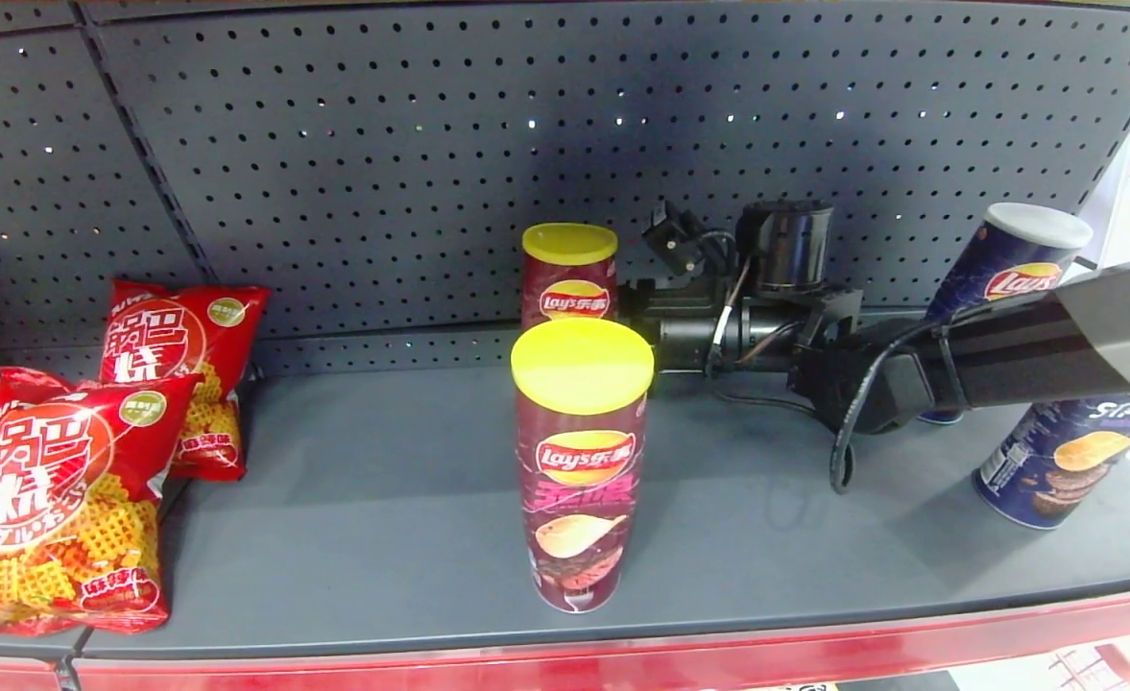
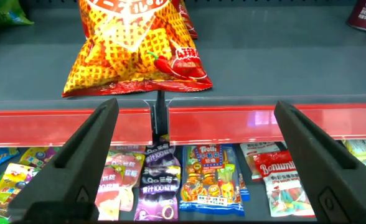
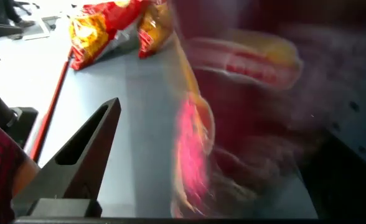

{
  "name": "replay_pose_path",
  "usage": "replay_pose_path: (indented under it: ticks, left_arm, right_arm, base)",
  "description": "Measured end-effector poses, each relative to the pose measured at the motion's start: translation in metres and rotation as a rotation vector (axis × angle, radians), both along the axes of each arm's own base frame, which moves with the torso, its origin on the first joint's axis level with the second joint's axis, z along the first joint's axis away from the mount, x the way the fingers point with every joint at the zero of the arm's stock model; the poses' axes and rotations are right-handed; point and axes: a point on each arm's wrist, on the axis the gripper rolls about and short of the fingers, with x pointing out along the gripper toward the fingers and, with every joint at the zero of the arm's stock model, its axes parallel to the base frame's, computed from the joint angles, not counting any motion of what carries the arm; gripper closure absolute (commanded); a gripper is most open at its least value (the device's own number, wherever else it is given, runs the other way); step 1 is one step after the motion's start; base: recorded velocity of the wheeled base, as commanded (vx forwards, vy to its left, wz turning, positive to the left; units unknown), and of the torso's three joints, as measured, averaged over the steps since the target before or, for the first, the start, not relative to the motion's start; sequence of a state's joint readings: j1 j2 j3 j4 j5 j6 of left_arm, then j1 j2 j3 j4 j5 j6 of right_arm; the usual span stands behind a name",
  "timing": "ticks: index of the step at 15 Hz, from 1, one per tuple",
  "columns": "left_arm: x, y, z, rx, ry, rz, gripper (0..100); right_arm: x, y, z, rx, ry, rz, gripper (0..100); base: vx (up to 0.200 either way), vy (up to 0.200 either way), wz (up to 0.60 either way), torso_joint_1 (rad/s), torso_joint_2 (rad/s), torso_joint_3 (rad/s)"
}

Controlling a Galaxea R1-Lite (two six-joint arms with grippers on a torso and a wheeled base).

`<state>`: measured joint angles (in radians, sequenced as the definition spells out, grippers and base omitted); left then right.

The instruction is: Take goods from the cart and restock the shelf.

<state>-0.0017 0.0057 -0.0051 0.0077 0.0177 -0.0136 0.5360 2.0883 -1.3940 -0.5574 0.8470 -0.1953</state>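
The right hand point(image 1: 634, 309), fingers spread, sits behind and to the right of the front can point(image 1: 581, 461), level with the upright rear can point(image 1: 569, 272) standing straight behind it on the shelf point(image 1: 382, 499).

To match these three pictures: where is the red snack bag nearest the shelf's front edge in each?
Head view: front red snack bag on the left of the shelf, by the red edge strip.
Left wrist view: bag just behind the strip.
Right wrist view: bag far off, beside the strip.
Shared landmark: the strip.
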Motion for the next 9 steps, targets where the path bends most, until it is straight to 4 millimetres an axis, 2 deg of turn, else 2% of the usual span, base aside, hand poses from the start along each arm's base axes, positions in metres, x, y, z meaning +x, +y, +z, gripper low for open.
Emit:
replay_pose_path:
  ticks: [4, 9]
  left_arm:
    - [0.000, 0.000, 0.000, 0.000, 0.000, 0.000, 0]
    - [0.000, 0.000, 0.000, 0.000, 0.001, 0.000, 0]
  right_arm:
    - [0.000, -0.023, -0.003, -0.015, 0.026, -0.045, 0]
    - [-0.012, -0.065, -0.005, -0.039, 0.056, -0.115, 0]
  base:
    - [0.000, 0.000, 0.00, 0.000, 0.00, 0.000]
    - [0.000, 0.000, 0.00, 0.000, 0.00, 0.000]
